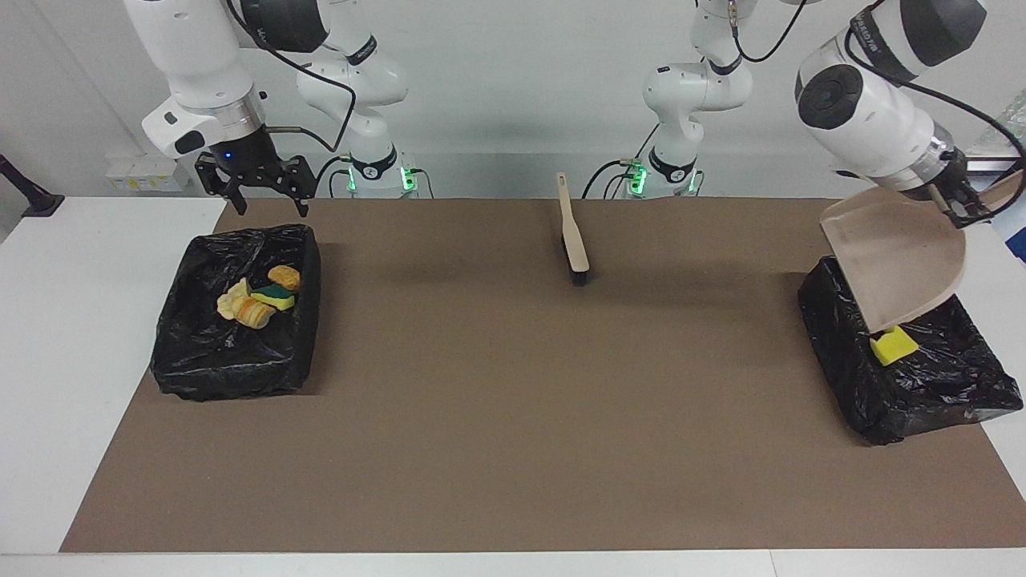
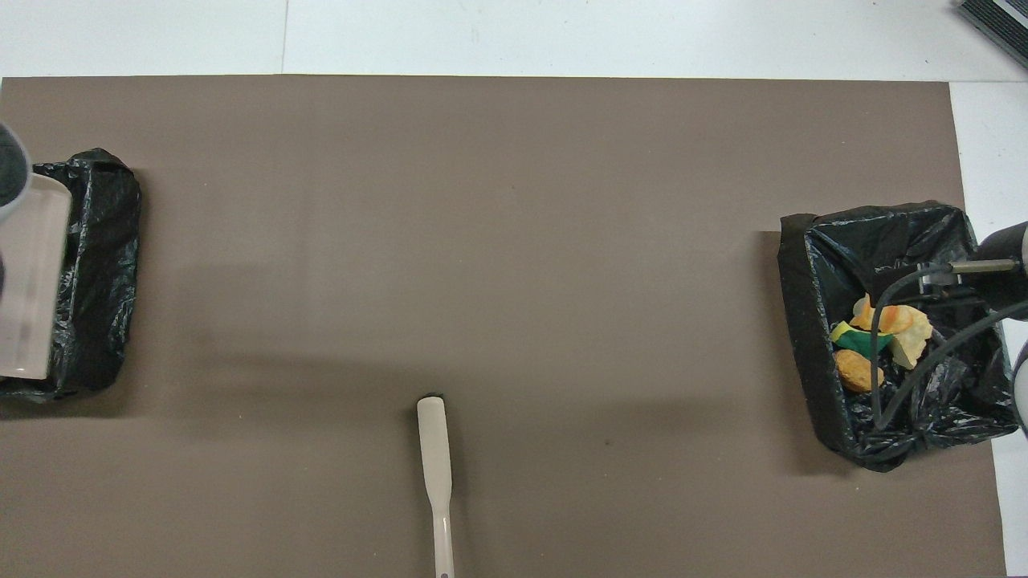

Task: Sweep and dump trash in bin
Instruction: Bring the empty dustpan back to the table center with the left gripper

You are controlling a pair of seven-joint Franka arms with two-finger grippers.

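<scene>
We are holding the dustpan (image 1: 898,260) up with our left gripper (image 1: 958,210), fingers closed on its handle. It is tipping mouth-down right over the black bin (image 1: 906,369) at the left arm's end of the brown mat (image 1: 513,417), so the bin lies straight below the fingers. A yellow sponge piece (image 1: 893,346) is lying in that bin, just under the pan's lip. Our right gripper (image 1: 263,186) is waiting with fingers spread wide above the other bin (image 1: 232,336), where more trash (image 1: 260,298) is sitting. The brush (image 1: 572,231) is lying on the mat near the robots' edge, handle pointing at them. The mat looks swept, with no scraps on it.
</scene>
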